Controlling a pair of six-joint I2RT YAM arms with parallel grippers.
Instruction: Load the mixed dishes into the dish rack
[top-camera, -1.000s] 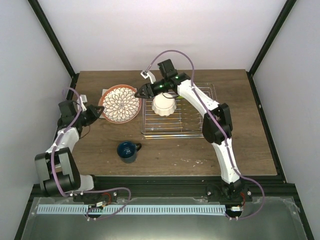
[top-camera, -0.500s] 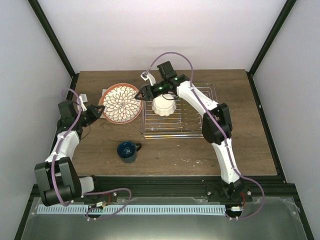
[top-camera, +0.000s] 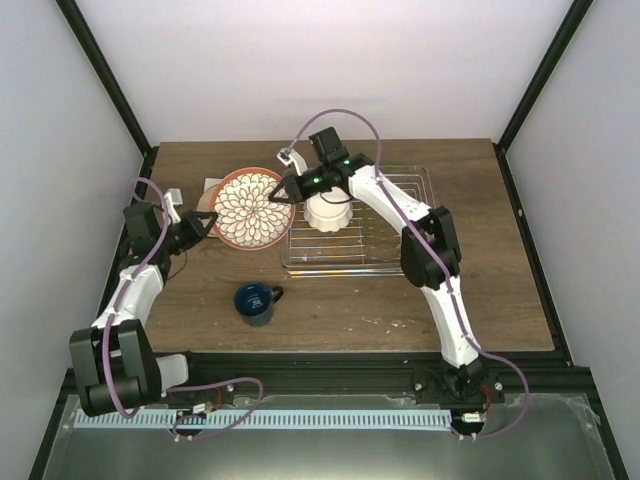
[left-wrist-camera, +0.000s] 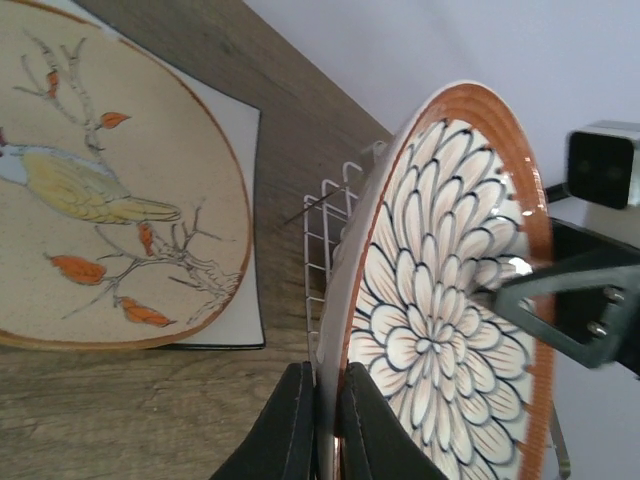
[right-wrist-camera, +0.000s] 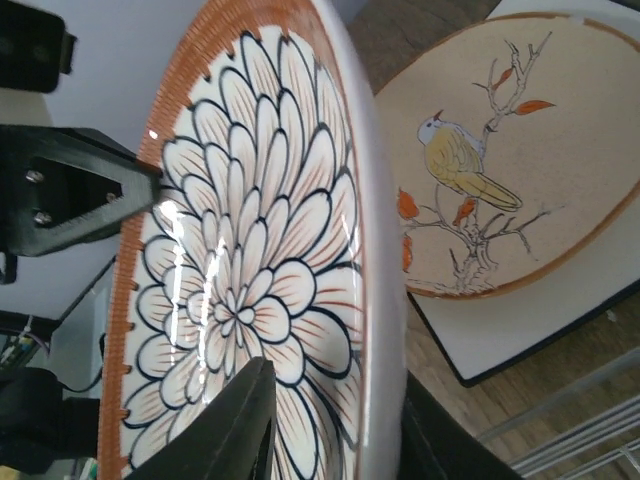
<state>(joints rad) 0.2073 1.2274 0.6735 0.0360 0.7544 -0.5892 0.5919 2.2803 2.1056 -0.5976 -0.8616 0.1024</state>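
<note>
The beige floral round plate (top-camera: 250, 207) with an orange rim is held up on edge between both grippers, just left of the dish rack (top-camera: 385, 240). My left gripper (top-camera: 207, 224) is shut on its left rim; the left wrist view shows the fingers (left-wrist-camera: 300, 420) pinching the plate (left-wrist-camera: 440, 330). My right gripper (top-camera: 283, 190) clamps the opposite rim, fingers on both sides of the plate (right-wrist-camera: 240, 250). The white scalloped bowl (top-camera: 328, 210) sits in the rack. The dark blue mug (top-camera: 256, 302) stands on the table. The white square plate (left-wrist-camera: 90, 200) lies flat beneath. The lime-green plate is out of view.
The square plate (right-wrist-camera: 500, 170) carries a round plate with a bird picture. The rack's left wires (left-wrist-camera: 322, 215) stand right behind the held plate. The right arm reaches over the rack and bowl. Bare wood lies in front of the rack and to its right.
The floral plate has been lifted off the square plate, tilted more upright and shifted right toward the rack. Both grippers moved with it.
</note>
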